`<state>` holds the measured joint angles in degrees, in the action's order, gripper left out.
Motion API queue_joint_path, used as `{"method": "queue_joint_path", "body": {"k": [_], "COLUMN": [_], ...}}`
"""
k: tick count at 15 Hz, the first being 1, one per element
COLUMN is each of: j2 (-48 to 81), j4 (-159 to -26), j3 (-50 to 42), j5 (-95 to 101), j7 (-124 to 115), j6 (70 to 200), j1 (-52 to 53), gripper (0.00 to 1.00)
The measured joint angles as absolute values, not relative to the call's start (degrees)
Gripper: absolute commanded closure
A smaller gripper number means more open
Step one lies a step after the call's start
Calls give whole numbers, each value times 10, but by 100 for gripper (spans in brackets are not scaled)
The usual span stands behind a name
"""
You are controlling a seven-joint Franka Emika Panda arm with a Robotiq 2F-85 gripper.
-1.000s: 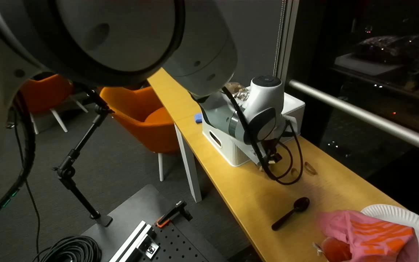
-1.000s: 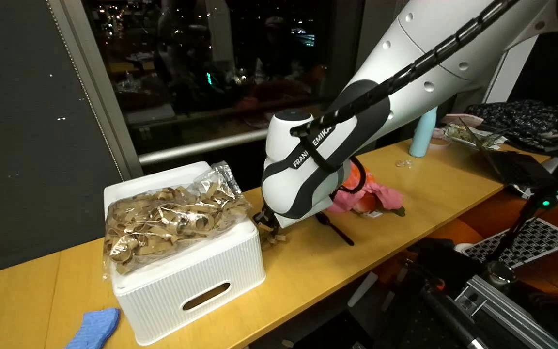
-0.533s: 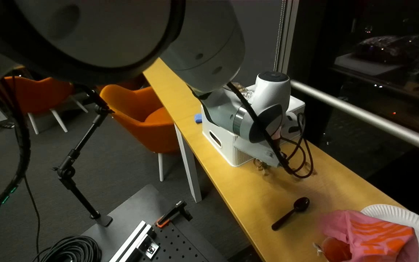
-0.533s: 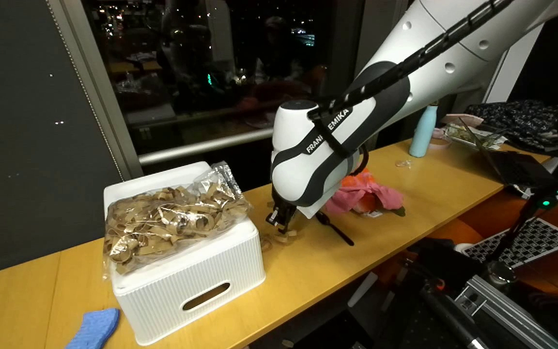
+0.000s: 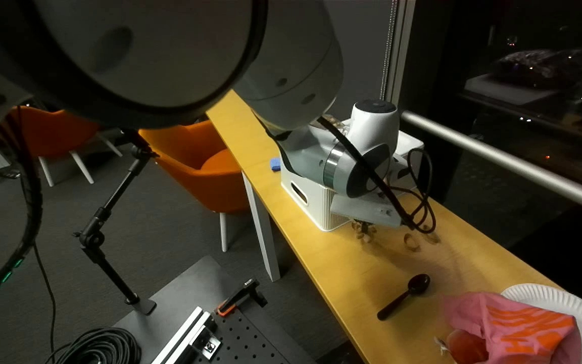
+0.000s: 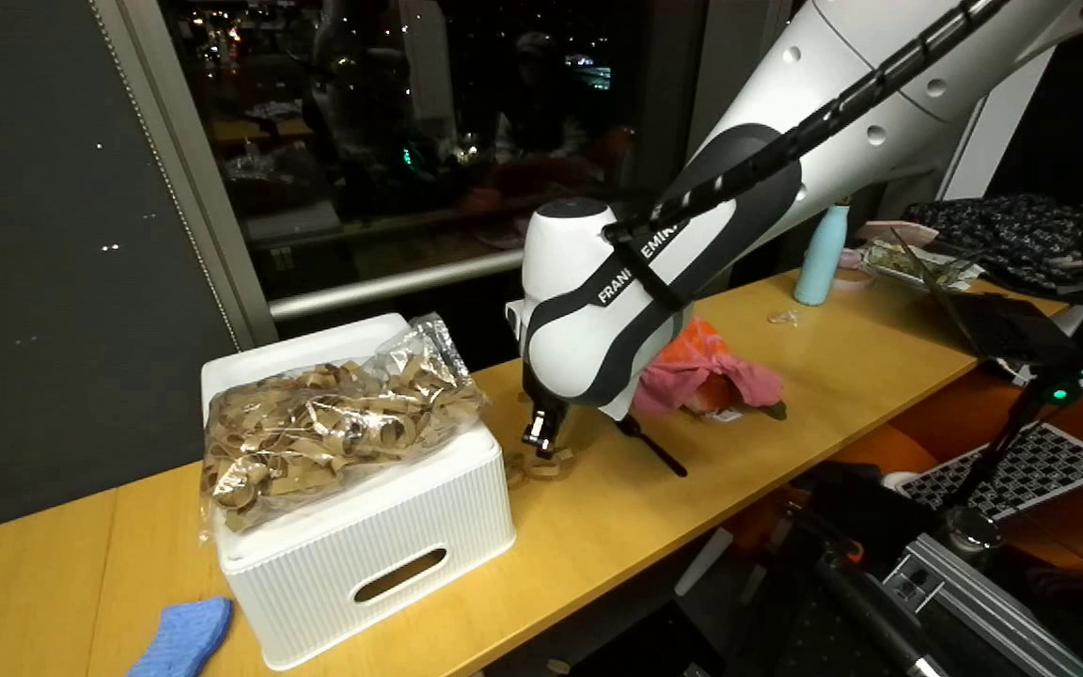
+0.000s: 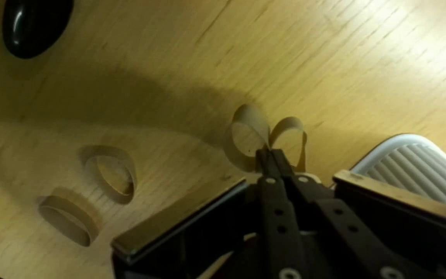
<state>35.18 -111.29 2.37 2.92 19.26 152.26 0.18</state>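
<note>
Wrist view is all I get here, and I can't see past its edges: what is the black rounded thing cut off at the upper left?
Observer: A black spoon; its handle, outside your picture, shows in both exterior views.
Operator: And the ribbed white corner, off to the right of the fingers and the brown loops?
Observer: That belongs to a white box; in both exterior views a clear bag lies on top of it, filled with brown curled strips.
</note>
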Motion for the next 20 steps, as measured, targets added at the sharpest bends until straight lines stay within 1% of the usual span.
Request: {"method": "queue_joint_path", "body": {"k": [13,15,16,18,20], "j2": [394,396,396,396,396], "j4": [-1042,-1041,-1041,-1041,-1041], "j3": [38,46,48,52,55], "j5": [80,80,80,80,80], "j7": [305,317,319,321,322], "j6": [1496,1496,1496,1496,1496], "j1": [-8,-14,-16,-18,-19], "gripper": [100,80,66,53,38]}}
